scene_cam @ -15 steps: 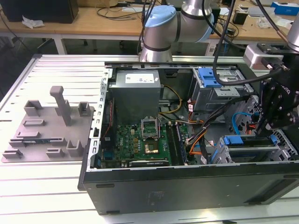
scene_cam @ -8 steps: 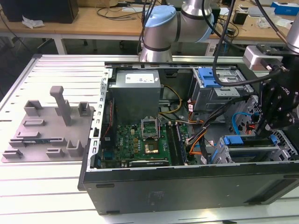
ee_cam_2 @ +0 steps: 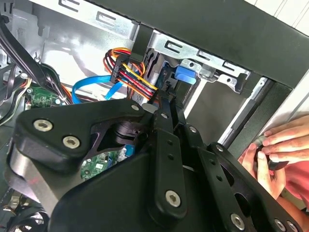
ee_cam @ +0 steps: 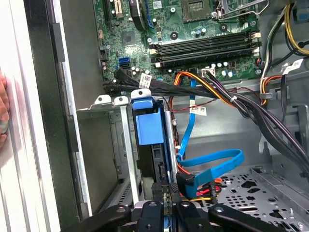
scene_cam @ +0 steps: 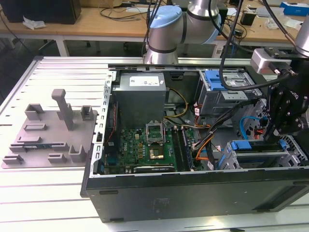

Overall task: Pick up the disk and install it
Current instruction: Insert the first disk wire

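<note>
The disk (scene_cam: 253, 146) stands on edge in the metal drive cage (scene_cam: 289, 155) at the near corner of the open computer case, on the exterior view's right. Its blue frame (ee_cam: 148, 128) and blue tab (ee_cam_2: 185, 75) show in both wrist views, between the cage walls. My gripper (scene_cam: 270, 137) reaches down into the case onto the disk. Its fingers (ee_cam: 168, 189) stand close together on the disk's narrow edge, with blue frame between them. In the second wrist view the fingertips (ee_cam_2: 166, 94) end just short of the blue tab.
Blue data cable (ee_cam: 212, 162) and orange-yellow power leads (ee_cam_2: 130, 72) lie right beside the cage. The motherboard (scene_cam: 145, 145) and power supply (scene_cam: 142, 96) occupy the case's left half. A grey tray with posts (scene_cam: 48, 130) sits left of the case. A person's hand (ee_cam_2: 277, 150) rests outside the case wall.
</note>
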### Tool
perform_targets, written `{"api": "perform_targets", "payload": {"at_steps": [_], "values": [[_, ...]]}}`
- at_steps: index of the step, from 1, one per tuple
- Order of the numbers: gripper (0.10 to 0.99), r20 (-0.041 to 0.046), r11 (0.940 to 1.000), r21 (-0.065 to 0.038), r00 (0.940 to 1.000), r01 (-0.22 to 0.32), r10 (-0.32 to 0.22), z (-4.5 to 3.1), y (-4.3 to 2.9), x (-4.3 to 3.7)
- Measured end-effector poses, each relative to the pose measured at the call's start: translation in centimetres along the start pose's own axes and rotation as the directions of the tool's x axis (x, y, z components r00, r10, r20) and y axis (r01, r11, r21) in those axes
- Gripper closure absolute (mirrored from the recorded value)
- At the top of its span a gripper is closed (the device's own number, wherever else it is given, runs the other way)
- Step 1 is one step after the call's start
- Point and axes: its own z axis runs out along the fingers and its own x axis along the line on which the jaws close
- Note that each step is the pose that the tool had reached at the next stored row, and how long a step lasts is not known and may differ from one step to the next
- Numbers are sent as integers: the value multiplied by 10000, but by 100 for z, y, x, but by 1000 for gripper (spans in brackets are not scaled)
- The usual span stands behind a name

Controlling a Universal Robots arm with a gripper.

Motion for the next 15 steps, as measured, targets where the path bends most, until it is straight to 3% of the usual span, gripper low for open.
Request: {"api": "perform_targets", "payload": {"at_steps": [15], "values": [[922,1,10000,11,10000,95,-95,31,-9,-5]]}}
